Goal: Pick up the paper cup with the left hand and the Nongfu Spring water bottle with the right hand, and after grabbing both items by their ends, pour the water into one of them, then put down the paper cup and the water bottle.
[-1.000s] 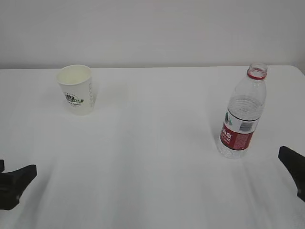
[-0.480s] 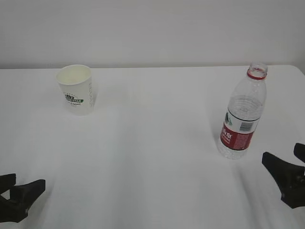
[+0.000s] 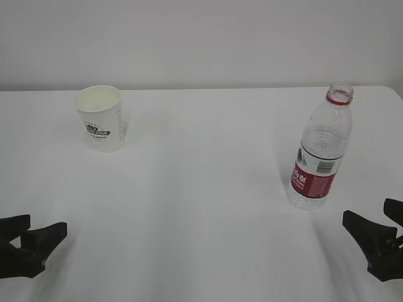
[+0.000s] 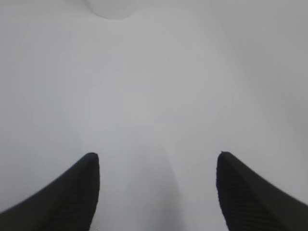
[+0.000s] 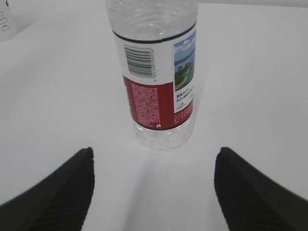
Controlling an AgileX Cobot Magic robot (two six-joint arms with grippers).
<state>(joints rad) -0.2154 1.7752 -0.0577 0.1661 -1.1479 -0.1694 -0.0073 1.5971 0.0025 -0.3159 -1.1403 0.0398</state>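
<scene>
The paper cup (image 3: 99,126), white with a green logo, stands upright at the back left; its base shows at the top of the left wrist view (image 4: 110,6). My left gripper (image 3: 45,223) (image 4: 157,155) is open and empty, low at the front left, well short of the cup. The Nongfu Spring water bottle (image 3: 321,151) (image 5: 156,72) stands upright and uncapped on the right, with a red neck ring and a red-and-white label. My right gripper (image 3: 365,210) (image 5: 155,150) is open just in front of its base, not touching it. Water inside the bottle is hard to make out.
The white table (image 3: 201,189) runs back to a pale wall. A wide stretch of bare tabletop lies between cup and bottle. The cup's edge shows at the top left of the right wrist view (image 5: 5,21).
Both grippers have come further into the exterior view. The right one has moved left toward the bottle's base; the left one has slid forward and right. Cup and bottle have not moved.
</scene>
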